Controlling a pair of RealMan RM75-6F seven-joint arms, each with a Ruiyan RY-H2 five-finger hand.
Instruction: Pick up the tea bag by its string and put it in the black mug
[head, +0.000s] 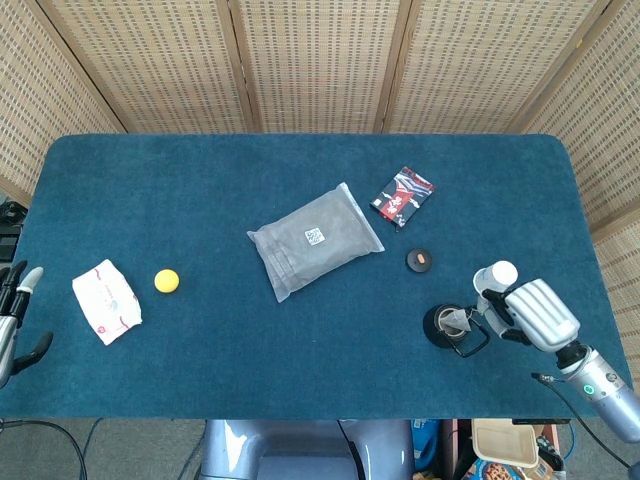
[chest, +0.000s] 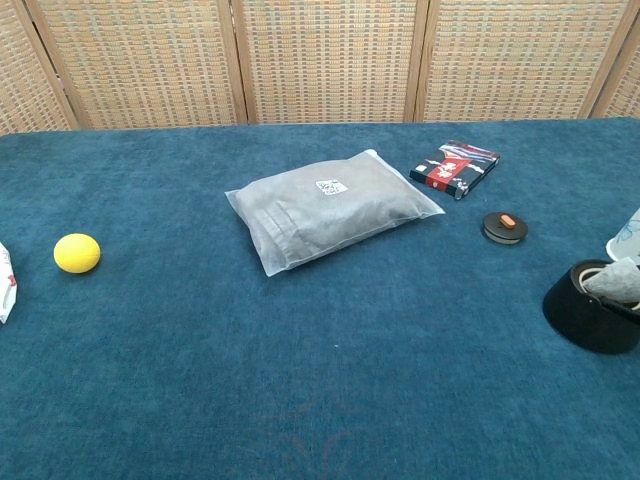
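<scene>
The black mug stands near the table's front right; in the chest view the mug is at the right edge. The pale tea bag lies inside it, and the top of the tea bag shows just above the rim. My right hand is right beside the mug, its fingers pinching the thin string that runs from the bag. A white part at the chest view's right edge belongs to a cup. My left hand hangs off the table's left front corner, fingers apart and holding nothing.
A grey plastic pouch lies mid-table. A red-and-black packet and a small black disc with an orange mark lie behind the mug. A yellow ball and a white wrapped pack are at the left.
</scene>
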